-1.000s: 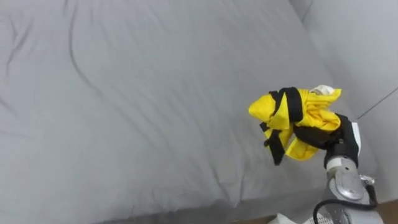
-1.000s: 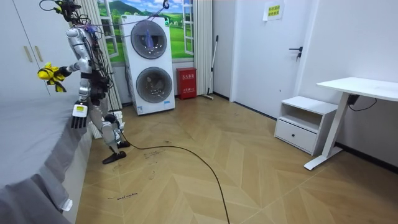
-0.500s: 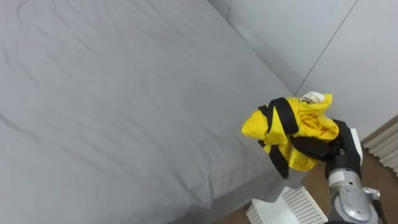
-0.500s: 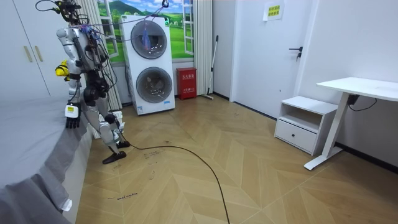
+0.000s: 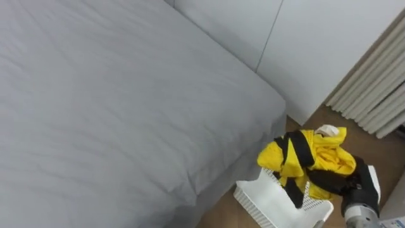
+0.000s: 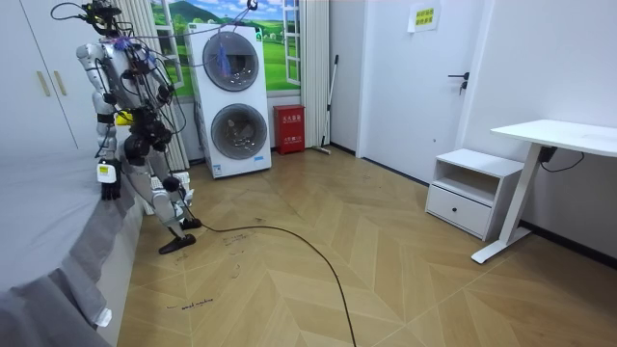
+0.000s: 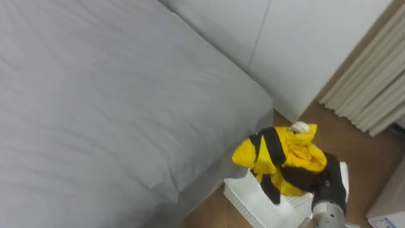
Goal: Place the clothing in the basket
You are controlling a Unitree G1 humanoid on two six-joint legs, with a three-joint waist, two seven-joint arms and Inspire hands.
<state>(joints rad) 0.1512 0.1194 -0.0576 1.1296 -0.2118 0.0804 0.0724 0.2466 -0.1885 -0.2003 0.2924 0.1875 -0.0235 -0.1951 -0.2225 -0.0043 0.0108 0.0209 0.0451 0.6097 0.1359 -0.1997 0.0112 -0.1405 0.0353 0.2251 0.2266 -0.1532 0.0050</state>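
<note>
Clothing, a yellow-and-black bundle (image 5: 313, 152), sits clutched in the right hand (image 5: 348, 187), fingers curled round it, white basket (image 5: 266, 201) below and slightly left; left hand (image 6: 108, 183) hangs. Released early, it might catch the rim and spill floorward.

white slatted basket (image 5: 269, 201) is sitting on the floor | yellow-black garment (image 5: 323, 158) is hanging bunched just above it

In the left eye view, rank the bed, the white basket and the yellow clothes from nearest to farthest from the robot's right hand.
1. yellow clothes: bunched in the right hand, fingers curled round them.
2. white basket: on the floor, just below and left of the hand.
3. bed: farther left, beyond the basket.
</note>
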